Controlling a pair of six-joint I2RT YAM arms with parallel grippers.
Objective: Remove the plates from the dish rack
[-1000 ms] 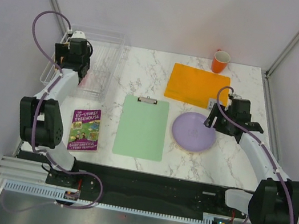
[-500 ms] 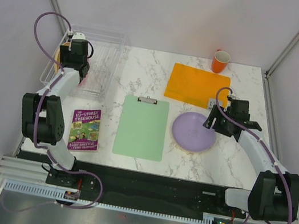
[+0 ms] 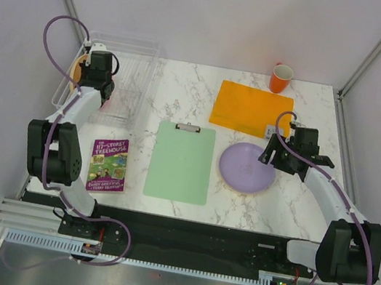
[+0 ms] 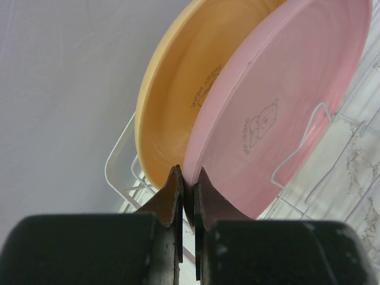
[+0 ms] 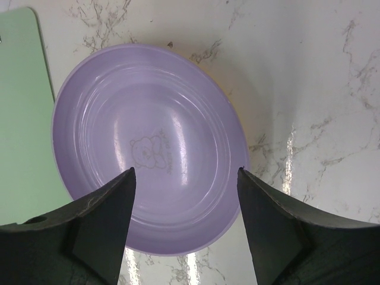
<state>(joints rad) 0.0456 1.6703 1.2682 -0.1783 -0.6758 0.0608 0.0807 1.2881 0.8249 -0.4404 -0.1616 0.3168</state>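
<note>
So, one plate is out and at least two are left. Upper left, the white wire dish rack (image 3: 138, 56) holds a round yellow-orange plastic plate (image 4: 184, 77) and a round pink plastic plate (image 4: 285, 107). The left end effector (image 4: 189, 184) is clamped on the pink rim. Right of middle, the round lilac plastic plate (image 5: 148, 148) lies on the marble counter (image 3: 185, 90). The right end effector (image 5: 185, 172) hangs above it, fingers apart.

left arm (image 3: 79, 104): white links, chunky black joint housings | right arm (image 3: 329, 193): same white-and-black deal | purple cable (image 3: 49, 25) loops off the left wrist, another (image 3: 280, 121) off the right | left end effector (image 4: 188, 178): matte black, thin wedge-tipped fingers | right end effector (image 5: 185, 172): black too, broad flat fingers | base rail (image 3: 180, 240): black, along the tabletop's near edge
</note>
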